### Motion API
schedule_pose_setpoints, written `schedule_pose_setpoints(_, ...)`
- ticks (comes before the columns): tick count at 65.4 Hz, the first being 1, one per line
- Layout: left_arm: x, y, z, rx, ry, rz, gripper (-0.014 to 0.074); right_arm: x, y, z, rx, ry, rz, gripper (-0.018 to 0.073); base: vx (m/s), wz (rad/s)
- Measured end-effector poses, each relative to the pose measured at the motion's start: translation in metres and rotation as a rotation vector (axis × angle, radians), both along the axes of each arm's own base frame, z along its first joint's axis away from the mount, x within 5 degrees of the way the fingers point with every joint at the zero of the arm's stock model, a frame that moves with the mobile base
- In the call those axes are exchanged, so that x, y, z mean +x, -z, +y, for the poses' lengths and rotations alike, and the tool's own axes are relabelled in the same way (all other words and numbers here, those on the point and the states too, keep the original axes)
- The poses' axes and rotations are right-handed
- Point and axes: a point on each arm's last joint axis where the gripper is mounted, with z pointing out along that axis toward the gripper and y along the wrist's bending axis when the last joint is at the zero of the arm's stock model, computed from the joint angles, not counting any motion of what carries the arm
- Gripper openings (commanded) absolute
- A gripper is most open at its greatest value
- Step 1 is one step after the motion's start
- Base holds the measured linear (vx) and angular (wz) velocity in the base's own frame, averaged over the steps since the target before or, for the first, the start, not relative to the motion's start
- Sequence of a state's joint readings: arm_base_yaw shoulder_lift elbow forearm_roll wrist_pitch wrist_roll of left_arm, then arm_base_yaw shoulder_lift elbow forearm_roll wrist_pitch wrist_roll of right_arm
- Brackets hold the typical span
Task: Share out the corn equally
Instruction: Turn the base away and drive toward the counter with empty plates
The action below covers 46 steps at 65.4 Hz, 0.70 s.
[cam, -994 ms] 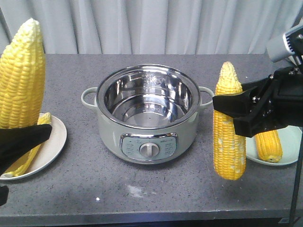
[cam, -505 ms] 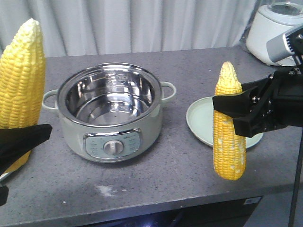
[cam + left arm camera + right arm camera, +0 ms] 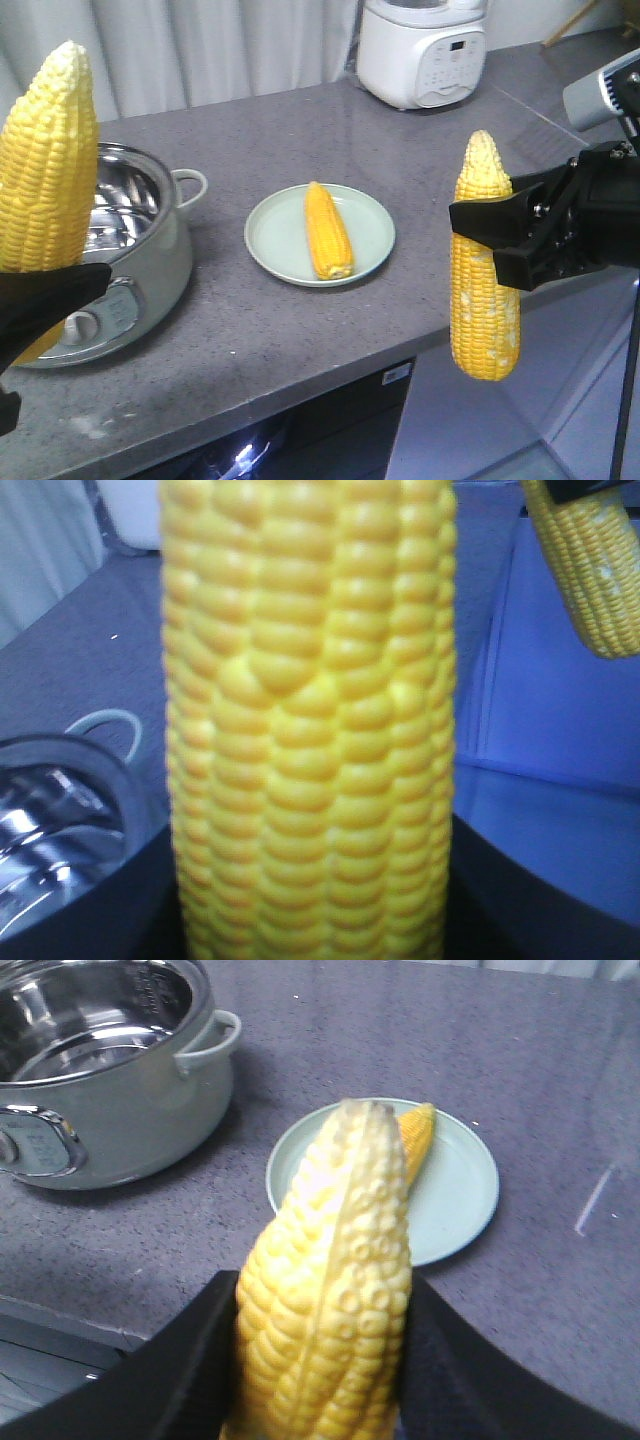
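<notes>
On the bench I see a pot at left, a white cooker up top, and a plate at center carrying one cob. My left tool clamps a second cob upright at far left. My right tool clamps a third cob at right.

A grey speckled countertop ran across in front of me. On my left stood an electric cooking pot, pale green outside with a shiny steel bowl, a loop handle on its side and a round dial on its front. A pale green plate lay near it, apart from it. Far back sat a white multi-cooker with a button panel, and a pale curtain hung behind the counter.
</notes>
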<state>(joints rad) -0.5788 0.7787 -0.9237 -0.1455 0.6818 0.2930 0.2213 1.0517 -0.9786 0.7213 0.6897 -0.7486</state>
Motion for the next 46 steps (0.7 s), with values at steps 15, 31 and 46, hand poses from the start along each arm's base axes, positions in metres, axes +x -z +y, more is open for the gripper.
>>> schedule_pose_setpoints(15,0.0,0.0,0.0,0.0,0.0,0.0,0.0354,0.0,0.0,0.0,0.0,0.0,0.0,0.0153,-0.06,-0.55)
schedule_pose_setpoints(31,0.0,0.0,0.0,0.0,0.0,0.0,0.0354,0.0,0.0,0.0,0.0,0.0,0.0,0.0153,-0.06,-0.48)
schedule_pose_setpoints(46,0.0,0.0,0.0,0.0,0.0,0.0,0.0354,0.0,0.0,0.0,0.0,0.0,0.0,0.0153,-0.06,-0.42)
